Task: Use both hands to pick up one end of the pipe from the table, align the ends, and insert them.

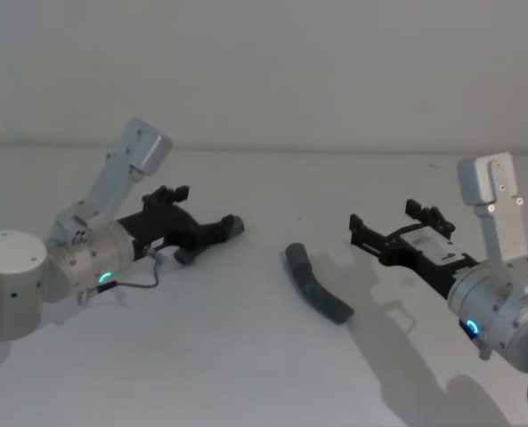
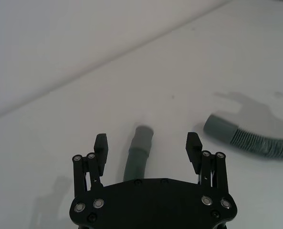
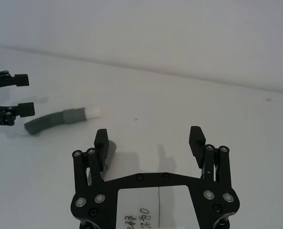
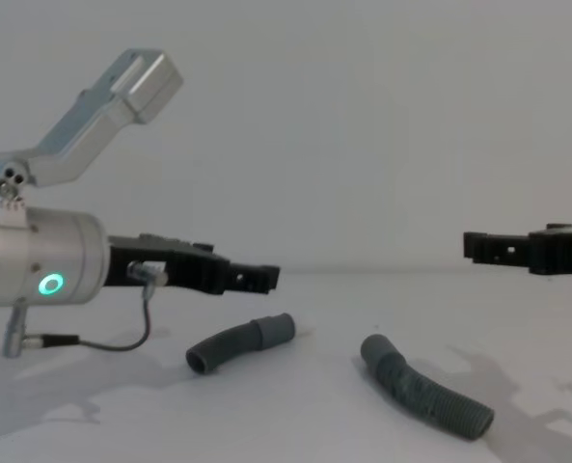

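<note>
On the matte white table [image 1: 246, 365], the left gripper [image 2: 147, 141] hangs spread wide above the shorter ribbed, curved dark-grey hose piece [image 4: 237, 345], not touching it. The piece's smooth cuff points toward 2 o'clock. At its 3 o'clock lies the longer piece [image 4: 425, 389]. Farther right, the right gripper [image 3: 148, 136] hovers wide, empty.

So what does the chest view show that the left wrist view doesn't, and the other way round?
Chest view, not left wrist: the left arm's silver wrist with its green ring light, the right gripper at the right edge above the table, and the longer hose piece at full length. Left wrist, not chest: the gap between the left gripper fingers, open, with the shorter hose piece lying under it. Both: the two hose pieces apart on the white table.
</note>
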